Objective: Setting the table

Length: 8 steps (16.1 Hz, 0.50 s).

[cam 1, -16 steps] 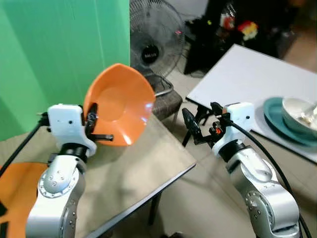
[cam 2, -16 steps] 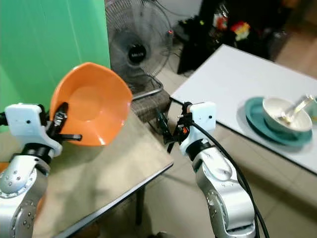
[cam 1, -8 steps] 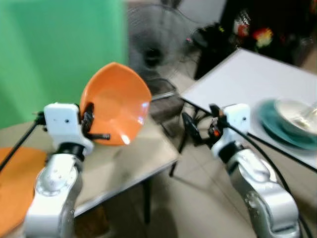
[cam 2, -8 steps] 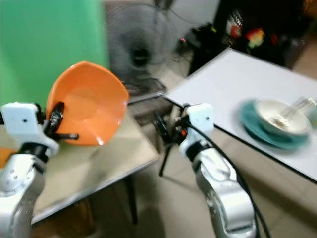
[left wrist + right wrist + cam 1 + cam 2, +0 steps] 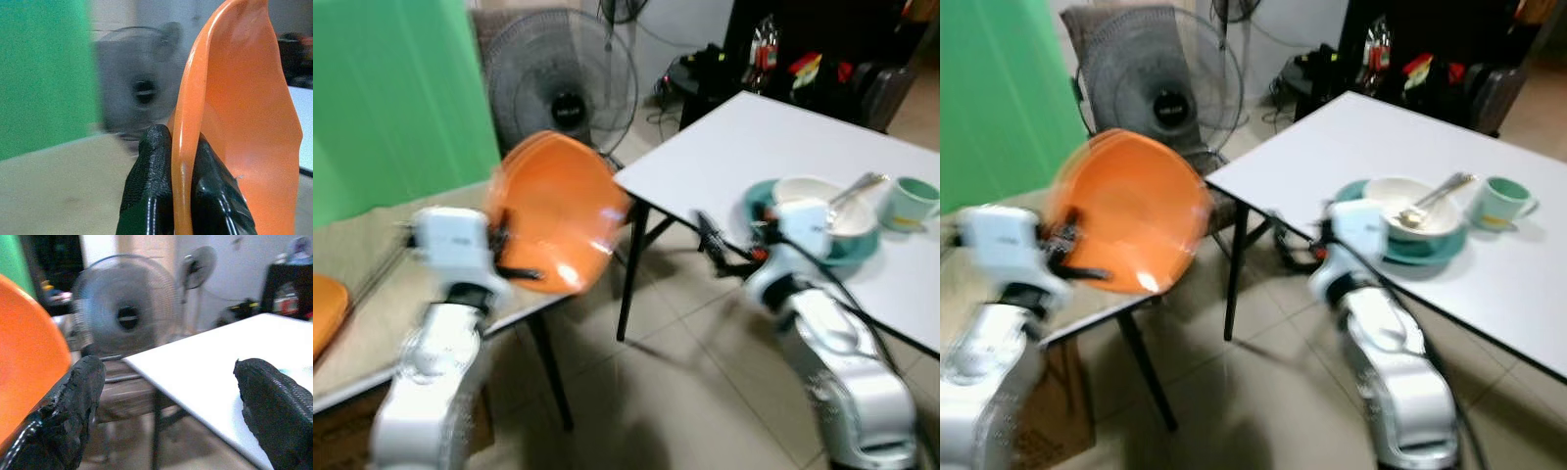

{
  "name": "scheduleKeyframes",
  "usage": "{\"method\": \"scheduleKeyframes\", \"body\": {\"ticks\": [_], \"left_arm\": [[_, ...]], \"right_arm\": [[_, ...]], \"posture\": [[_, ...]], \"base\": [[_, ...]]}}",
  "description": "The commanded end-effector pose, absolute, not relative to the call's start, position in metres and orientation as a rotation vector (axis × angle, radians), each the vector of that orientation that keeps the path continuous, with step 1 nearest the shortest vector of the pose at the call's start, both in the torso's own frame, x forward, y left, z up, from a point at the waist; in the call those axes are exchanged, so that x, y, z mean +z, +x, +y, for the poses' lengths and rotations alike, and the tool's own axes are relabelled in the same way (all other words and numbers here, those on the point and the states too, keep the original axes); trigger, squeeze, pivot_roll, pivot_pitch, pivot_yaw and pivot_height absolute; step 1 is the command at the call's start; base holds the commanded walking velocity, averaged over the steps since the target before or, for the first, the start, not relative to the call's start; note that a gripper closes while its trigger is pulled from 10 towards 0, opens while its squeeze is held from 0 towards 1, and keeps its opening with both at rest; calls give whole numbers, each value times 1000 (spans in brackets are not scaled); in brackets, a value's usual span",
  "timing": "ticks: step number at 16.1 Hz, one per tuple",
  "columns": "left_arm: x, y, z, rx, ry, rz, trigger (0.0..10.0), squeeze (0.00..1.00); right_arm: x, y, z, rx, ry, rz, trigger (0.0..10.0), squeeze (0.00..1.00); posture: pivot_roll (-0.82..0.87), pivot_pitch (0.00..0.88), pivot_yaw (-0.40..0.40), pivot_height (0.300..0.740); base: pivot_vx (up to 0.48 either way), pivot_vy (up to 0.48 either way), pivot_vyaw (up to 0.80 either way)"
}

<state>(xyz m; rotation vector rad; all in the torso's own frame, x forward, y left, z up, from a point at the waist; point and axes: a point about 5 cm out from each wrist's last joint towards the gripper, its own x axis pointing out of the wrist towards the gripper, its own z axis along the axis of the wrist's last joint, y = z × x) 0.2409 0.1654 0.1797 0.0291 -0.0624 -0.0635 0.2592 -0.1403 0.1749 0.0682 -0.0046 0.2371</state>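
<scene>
My left gripper (image 5: 509, 257) is shut on the rim of an orange bowl (image 5: 558, 223), held up on edge above the corner of a beige table (image 5: 372, 284); the wrist view shows both fingers (image 5: 151, 191) pinching the orange bowl's rim (image 5: 188, 147). My right gripper (image 5: 720, 245) is open and empty, held in front of the white table (image 5: 754, 147), its fingers (image 5: 73, 406) spread wide. On the white table stand a teal plate (image 5: 759, 201) with a white bowl (image 5: 808, 196) and spoon (image 5: 854, 186), and a green mug (image 5: 911, 201).
A standing fan (image 5: 558, 88) is behind the two tables, with a dark shelf of clutter (image 5: 783, 59) at the back. A green screen (image 5: 391, 98) stands on the left. Another orange dish (image 5: 325, 308) lies on the beige table. Tiled floor (image 5: 666, 392) lies between the tables.
The camera has swung to the right, bringing the white table, plate, bowl and mug nearer the middle. The orange bowl stays gripped in my left gripper; the right stays open.
</scene>
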Motion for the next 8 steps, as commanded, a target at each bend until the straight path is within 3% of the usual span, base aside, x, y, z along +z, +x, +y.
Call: {"method": "scheduleKeyframes", "body": {"ticks": [1, 8], "left_arm": [[190, 243, 170, -50, 43, -112, 10000, 0], [186, 249, 165, -82, 40, -107, 10000, 0]], "right_arm": [[178, 261, -137, 246, 79, -14, 10000, 0], [183, 262, -139, 231, 64, -32, 10000, 0]], "posture": [[-75, 0, -9, 740], [-125, 0, 16, 740]], "base": [[0, -315, 0], [0, -311, 0]]}}
